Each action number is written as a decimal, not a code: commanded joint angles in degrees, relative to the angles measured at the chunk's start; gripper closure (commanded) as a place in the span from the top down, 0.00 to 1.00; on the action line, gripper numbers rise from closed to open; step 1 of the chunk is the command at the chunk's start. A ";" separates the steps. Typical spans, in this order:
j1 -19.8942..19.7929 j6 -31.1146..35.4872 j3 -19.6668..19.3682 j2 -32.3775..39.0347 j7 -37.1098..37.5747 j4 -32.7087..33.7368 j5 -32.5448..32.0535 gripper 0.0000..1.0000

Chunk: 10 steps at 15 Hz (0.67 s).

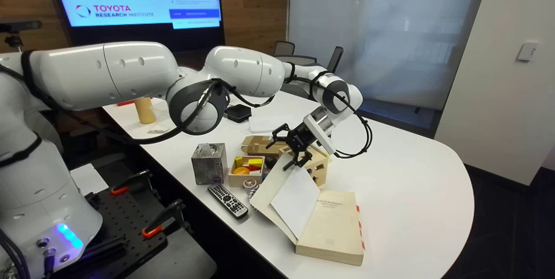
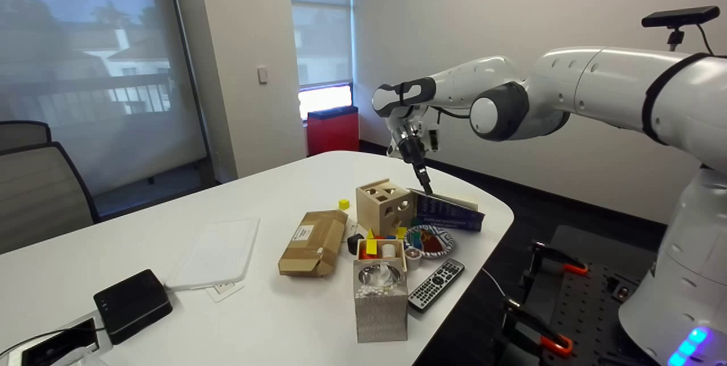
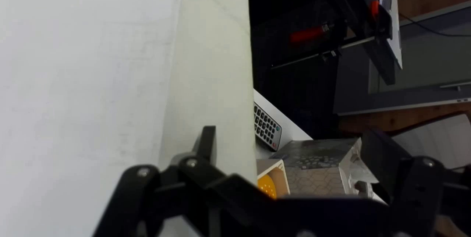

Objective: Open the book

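Observation:
The book (image 1: pixel 331 225) lies open on the table, its cream title page up. Its cover and a loose white sheet stand tilted up toward the wooden cube; the blue-purple outside of the cover (image 2: pixel 448 216) shows in an exterior view. My gripper (image 1: pixel 278 156) is open with nothing between its fingers. One finger is at the upper part of the cover's inner face; whether it touches cannot be told. In the wrist view the gripper (image 3: pixel 289 134) has its left finger in front of the cream inner cover (image 3: pixel 209 82) and its right finger out beyond the cover's edge.
A wooden shape-sorter cube (image 2: pixel 381 207) stands right behind the raised cover. A patterned plate (image 2: pixel 434 241), a box of blocks (image 1: pixel 246 179), a remote (image 1: pixel 227 200), a tissue box (image 1: pixel 209 164) and a cardboard box (image 2: pixel 314 242) are close by. The table's edge runs near the book.

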 commanded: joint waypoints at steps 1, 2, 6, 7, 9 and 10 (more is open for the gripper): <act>0.64 3.63 1.47 0.02 6.98 -2.03 2.91 1.00; 0.88 4.48 1.77 0.06 8.47 -2.62 3.55 1.00; 2.68 8.32 2.24 0.16 12.47 -4.24 4.38 1.00; 3.29 9.01 2.28 0.17 13.22 -4.38 4.29 1.00; 4.66 10.48 2.29 0.18 14.55 -4.64 3.94 1.00; 5.37 10.67 2.28 0.18 15.41 -4.60 3.81 1.00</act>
